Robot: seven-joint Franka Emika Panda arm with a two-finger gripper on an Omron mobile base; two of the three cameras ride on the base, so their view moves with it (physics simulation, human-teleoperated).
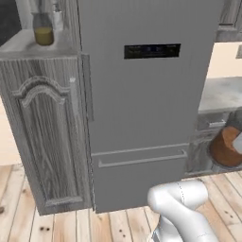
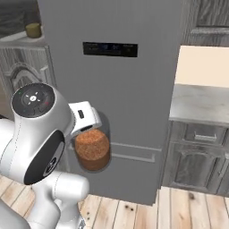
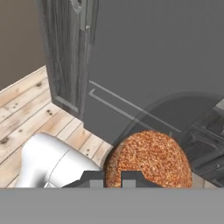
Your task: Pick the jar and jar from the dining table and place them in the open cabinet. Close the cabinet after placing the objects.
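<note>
1. Between the tips of our gripper [image 3: 112,178] sits the jar with the reddish-brown filling [image 3: 148,158]; the tips are drawn in close and clamp it, and it hangs above the wooden floor [image 3: 26,113].
2. From the right base camera we see the same jar [image 2: 92,150] just under the white hand, carried in front of the tall grey fridge [image 2: 112,98].
3. Beyond the gripper, the fridge front fills most of what lies ahead, with a dark display panel [image 1: 151,50] high on its door.
4. Up and away from the gripper, well apart from it, the second jar, with olive-yellow filling [image 1: 43,31], stands on top of the cabinet [image 1: 42,137] beside the fridge.
5. On the far side of the fridge from that cabinet we see a grey worktop [image 2: 201,103] over drawers, near the held jar's level but not touching it.
</note>
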